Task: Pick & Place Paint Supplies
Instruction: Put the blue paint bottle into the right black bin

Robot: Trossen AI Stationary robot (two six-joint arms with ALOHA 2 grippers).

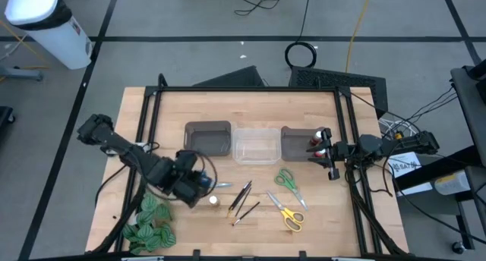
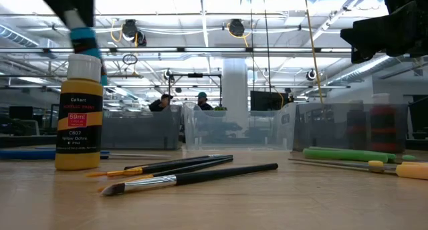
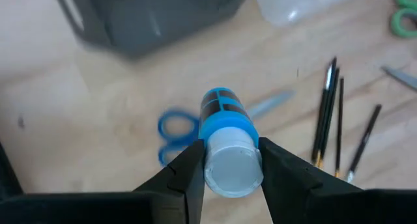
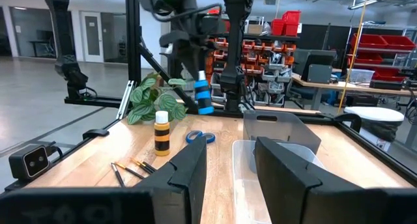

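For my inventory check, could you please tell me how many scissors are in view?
3: green scissors near the right grey bin, yellow scissors just in front of them, and blue scissors under the left end effector. None seem hidden.

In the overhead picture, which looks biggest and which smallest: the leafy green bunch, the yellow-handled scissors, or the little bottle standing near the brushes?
Largest to smallest, as seen from above:
1. leafy green bunch, clearly the widest patch
2. yellow-handled scissors, long but thin
3. small bottle, seen cap-on, just a small dot

All three rest on the table, so nearness to the camera hardly skews this.

Matt wooden table (image 1: 319, 215), clear plastic bin (image 1: 255, 144)
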